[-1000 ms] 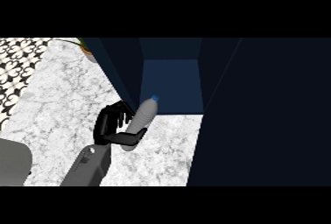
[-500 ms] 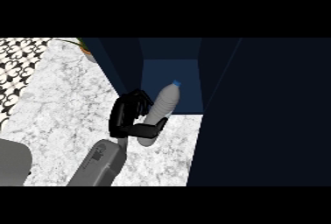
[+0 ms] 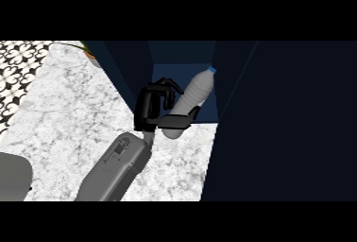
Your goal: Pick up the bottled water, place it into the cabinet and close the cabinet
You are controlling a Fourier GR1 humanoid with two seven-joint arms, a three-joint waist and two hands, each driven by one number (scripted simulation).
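In the head view, the bottled water has travelled further into the cabinet than half a second ago: its blue cap now points deep into the open compartment, while its base still hangs over the marble counter at the cabinet's front edge. The bottle is tilted, cap away from the robot. A black hand at the end of a grey forearm is curled round the bottle's lower part, thumb across its base, fingers behind it. Which hand it is cannot be told for sure; by its place left of centre it reads as the left. The other hand does not show.

This suggests the placing step is nearly done, with release and closing the door still ahead.

Around it, the dark left cabinet wall stands just beside the hand's fingers and leaves little room. A potted plant sits behind that wall, well clear. A grey shape fills the lower left corner.
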